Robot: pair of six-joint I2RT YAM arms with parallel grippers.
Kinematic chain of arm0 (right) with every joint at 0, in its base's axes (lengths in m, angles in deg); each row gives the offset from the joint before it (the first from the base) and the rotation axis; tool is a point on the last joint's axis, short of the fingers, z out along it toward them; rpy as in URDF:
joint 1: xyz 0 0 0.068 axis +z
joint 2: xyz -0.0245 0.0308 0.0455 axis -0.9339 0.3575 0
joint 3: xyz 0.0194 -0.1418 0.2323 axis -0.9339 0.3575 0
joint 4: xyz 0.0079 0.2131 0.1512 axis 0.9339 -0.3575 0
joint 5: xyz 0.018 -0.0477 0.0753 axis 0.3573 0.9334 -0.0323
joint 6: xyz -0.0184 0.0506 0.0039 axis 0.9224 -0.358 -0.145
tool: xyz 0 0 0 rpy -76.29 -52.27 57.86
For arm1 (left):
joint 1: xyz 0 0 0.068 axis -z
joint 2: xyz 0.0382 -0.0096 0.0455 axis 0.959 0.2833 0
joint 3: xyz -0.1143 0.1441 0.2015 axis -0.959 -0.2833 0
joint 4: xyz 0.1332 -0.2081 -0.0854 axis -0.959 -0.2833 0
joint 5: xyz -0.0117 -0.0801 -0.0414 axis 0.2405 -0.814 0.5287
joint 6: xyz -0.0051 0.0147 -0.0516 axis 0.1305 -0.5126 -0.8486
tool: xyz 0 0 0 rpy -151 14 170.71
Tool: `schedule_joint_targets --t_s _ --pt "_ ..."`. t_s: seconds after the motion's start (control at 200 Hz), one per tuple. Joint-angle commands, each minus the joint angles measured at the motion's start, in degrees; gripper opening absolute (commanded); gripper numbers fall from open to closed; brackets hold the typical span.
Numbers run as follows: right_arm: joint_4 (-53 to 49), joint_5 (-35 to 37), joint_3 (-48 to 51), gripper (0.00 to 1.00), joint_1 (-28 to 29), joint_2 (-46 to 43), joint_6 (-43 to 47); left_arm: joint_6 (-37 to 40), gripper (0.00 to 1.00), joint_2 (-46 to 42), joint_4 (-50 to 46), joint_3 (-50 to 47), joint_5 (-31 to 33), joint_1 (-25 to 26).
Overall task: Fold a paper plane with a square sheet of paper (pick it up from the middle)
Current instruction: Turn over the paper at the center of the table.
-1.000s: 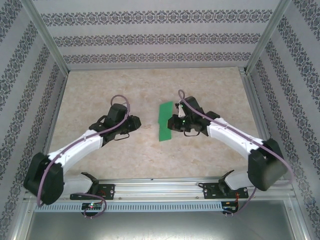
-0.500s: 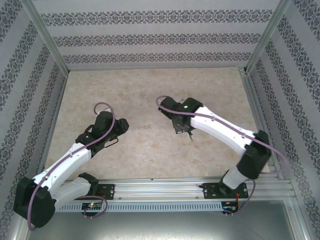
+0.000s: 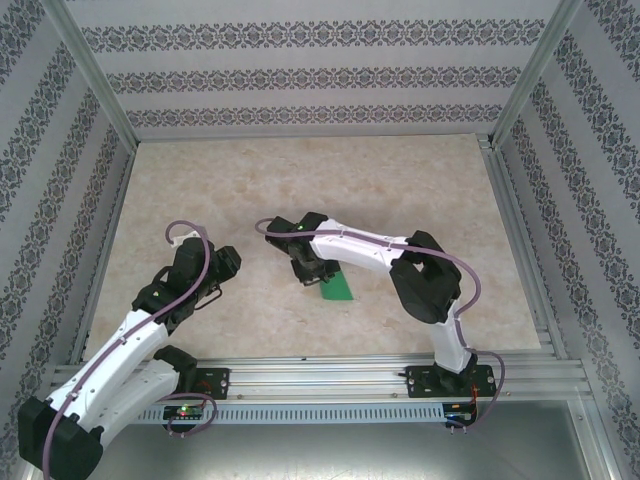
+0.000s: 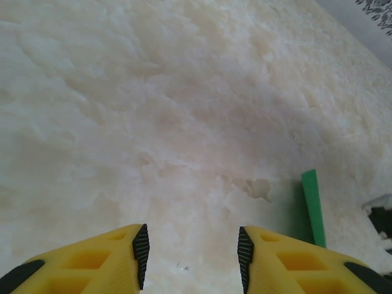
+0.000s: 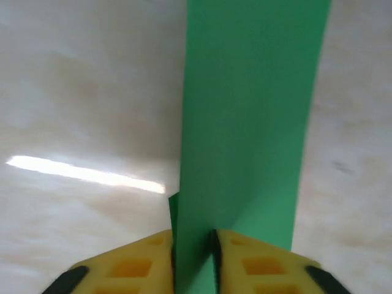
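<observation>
Patterned walls enclose a beige marbled table [image 3: 400, 180] bearing folded green paper [image 3: 338, 289].

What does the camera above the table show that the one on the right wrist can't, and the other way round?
From above: both arms, the left gripper off to the side, the patterned walls.

From the right wrist: the right gripper close up, its yellow fingers on either side of a raised fold of the paper.

Both: the green paper on the pale table.

A pale marbled tabletop [image 3: 300, 175] fills the workspace. Patterned wallpaper walls [image 3: 300, 75] enclose it on three sides, and an aluminium rail [image 3: 320, 375] runs along its near edge.
</observation>
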Motion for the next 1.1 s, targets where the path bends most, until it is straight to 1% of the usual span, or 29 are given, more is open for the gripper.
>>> schedule_joint_targets --t_s 0.0,0.075,0.105,0.17,0.22,0.285,0.35,0.41,0.505,0.57,0.615,0.749,0.849,0.899,0.959,1.014,1.094 --pt "13.9 -12.8 3.0 0.37 -0.5 -4.8 0.2 0.0 0.46 -0.1 -1.8 -0.4 -0.5 -1.0" --pt "20.2 -14.9 8.2 0.38 -1.3 -10.2 0.2 0.0 0.47 0.6 -0.7 -0.5 -2.8 -1.0" --pt "22.3 -15.0 10.6 0.41 -2.0 -12.4 -0.3 0.0 0.48 1.2 0.4 -0.7 -4.3 -1.1" --pt "28.5 -17.2 17.4 0.41 -4.2 -17.1 -1.7 0.1 0.48 2.7 2.5 -1.0 -8.1 -1.1" --pt "35.5 -20.2 23.6 0.36 -6.2 -20.0 -3.7 0.4 0.49 4.2 4.3 -1.3 -11.0 -1.1" --pt "44.7 -26.0 30.8 0.30 -8.6 -22.2 -6.2 0.5 0.49 6.7 6.6 -1.5 -14.3 -1.1" --pt "51.8 -30.8 35.5 0.25 -10.3 -22.6 -8.3 0.5 0.49 9.7 9.9 -1.6 -17.9 -1.0" --pt "55.7 -33.0 38.2 0.22 -11.1 -21.8 -9.3 0.0 0.50 13.0 12.6 -1.1 -20.9 -0.9" --pt "57.3 -32.0 40.1 0.20 -12.0 -20.0 -10.4 -0.6 0.49 18.5 15.7 0.6 -24.3 -0.5" --pt "60.6 -32.8 41.7 0.20 -12.6 -18.3 -12.3 -0.3 0.49 21.6 15.7 2.4 -24.9 0.0" --pt "62.3 -32.6 42.1 0.18 -12.6 -17.1 -13.4 0.1 0.49 23.4 15.8 3.5 -25.1 0.3" --pt "61.8 -26.6 43.8 0.16 -12.1 -14.9 -17.3 0.7 0.49 28.9 16.4 6.9 -27.4 1.4" --pt "68.2 -24.2 47.6 0.16 -12.0 -14.2 -23.2 1.0 0.48 33.1 16.8 9.8 -27.8 3.4" --pt "70.7 -23.4 49.1 0.16 -12.0 -14.2 -24.9 1.0 0.45 35.5 16.7 11.5 -27.9 4.1" --pt "71.2 -22.4 49.8 0.16 -12.0 -14.9 -25.4 1.2 0.41 38.3 16.2 13.9 -28.0 4.6" --pt "71.4 -22.2 50.1 0.17 -12.0 -16.2 -24.9 1.1 0.36 40.8 16.0 16.0 -27.8 4.9" --pt "71.9 -23.0 50.1 0.18 -12.2 -18.6 -23.9 0.4 0.32 44.2 16.1 18.7 -28.2 5.1"
